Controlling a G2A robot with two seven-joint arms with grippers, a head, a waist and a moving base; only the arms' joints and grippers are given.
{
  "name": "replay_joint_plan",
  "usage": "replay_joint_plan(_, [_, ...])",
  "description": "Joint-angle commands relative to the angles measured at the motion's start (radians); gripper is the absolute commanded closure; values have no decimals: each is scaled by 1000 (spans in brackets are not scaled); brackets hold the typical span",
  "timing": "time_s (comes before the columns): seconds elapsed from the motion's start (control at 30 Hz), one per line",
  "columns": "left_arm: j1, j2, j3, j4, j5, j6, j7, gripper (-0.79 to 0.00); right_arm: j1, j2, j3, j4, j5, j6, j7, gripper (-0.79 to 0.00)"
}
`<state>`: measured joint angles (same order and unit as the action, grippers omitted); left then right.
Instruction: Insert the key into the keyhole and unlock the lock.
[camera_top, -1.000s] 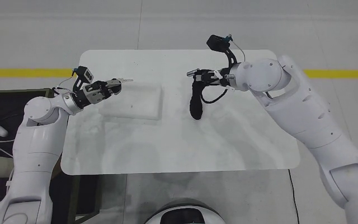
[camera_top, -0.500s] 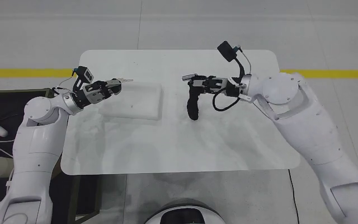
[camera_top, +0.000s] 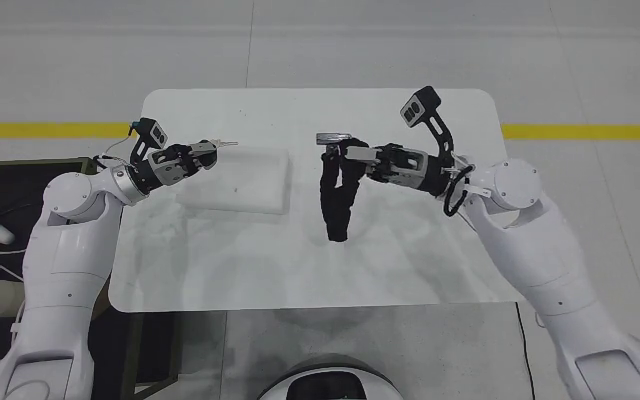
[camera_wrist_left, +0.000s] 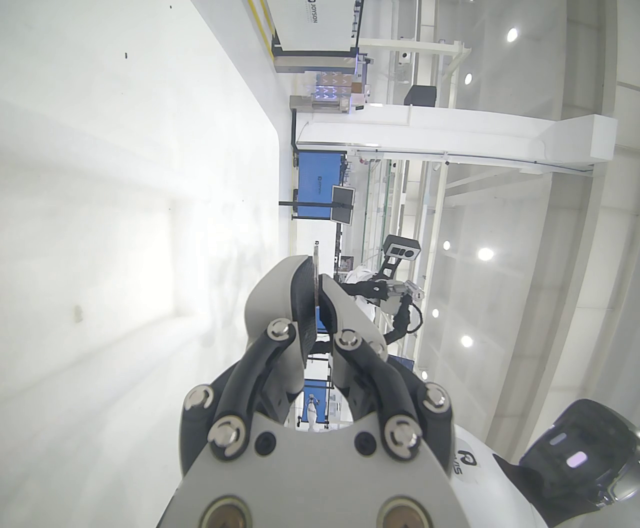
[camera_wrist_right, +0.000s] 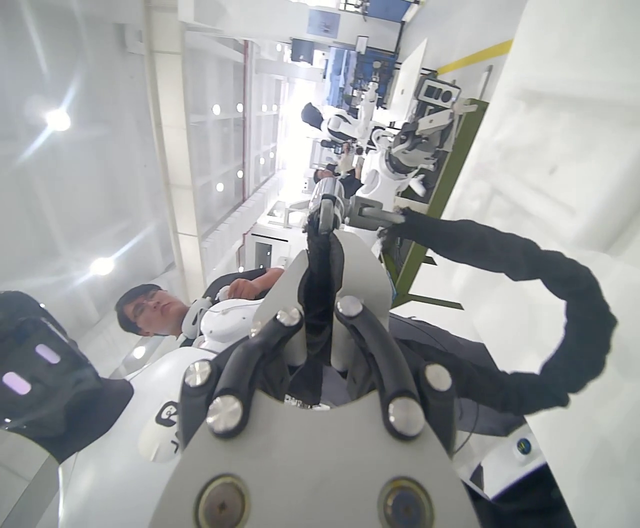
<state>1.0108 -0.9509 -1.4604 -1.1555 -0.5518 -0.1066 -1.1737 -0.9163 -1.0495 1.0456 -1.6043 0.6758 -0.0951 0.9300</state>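
**A:** Where does the key sit against the lock right now?

**B:** I've got the key (camera_top: 226, 144) pinched in my left claw (camera_top: 205, 152), pads closed flat on its bow. The blade sticks out level, its long axis pointing across the tabletop (camera_top: 400, 250) toward the other arm. My right claw (camera_top: 352, 153) is clamped on the lock (camera_top: 333, 139), held up in the air, metal end facing back at the key.

**A:** Close?

**B:** No, well apart, and the white pad (camera_top: 245, 185) lies under the gap. The two are roughly in line, tip to face.

**A:** And the lock itself?

**B:** It's a short silver barrel with a black sleeved cable (camera_top: 335, 205) drooping in a loop below the claw. I can't make out the keyhole from here. I'd judge the blade's roll needs checking before I close in.
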Motion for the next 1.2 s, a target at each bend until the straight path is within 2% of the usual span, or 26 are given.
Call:
replay_joint_plan(0.0, [0,0,0,0,0,0,0,0,0,0,0,0,-2,2,0,0])
replay_joint_plan(0.13, [0,0,0,0,0,0,0,0,0,0,0,0,-2,2,0,0])
replay_joint_plan(0.17, [0,0,0,0,0,0,0,0,-36,3,-1,-22,-29,2,-6,0])
replay_joint_plan(0.2, [32,0,-7,-18,-13,-9,17,0,-73,10,7,-69,-108,3,-10,0])
replay_joint_plan(0.27, [110,-4,-31,-113,-85,-20,66,0,-115,15,21,-142,-227,-10,-26,0])
replay_joint_plan(0.33, [162,-10,-36,-197,-131,-37,94,0,-140,13,17,-183,-271,-20,-45,0])
replay_joint_plan(0.43, [215,-18,-23,-279,-167,-59,110,0,-147,5,3,-203,-345,-24,-72,0])
replay_joint_plan(0.57, [255,-28,-13,-343,-220,-84,97,0,-140,-6,-26,-209,-418,-15,-77,0])
replay_joint_plan(0.87, [277,-31,-28,-381,-224,-34,-14,0,-126,-23,-15,-202,-492,-4,-80,0])
replay_joint_plan(1.17, [300,-45,-22,-406,-264,-39,-5,0,-144,-45,-11,-194,-450,-56,-117,0])
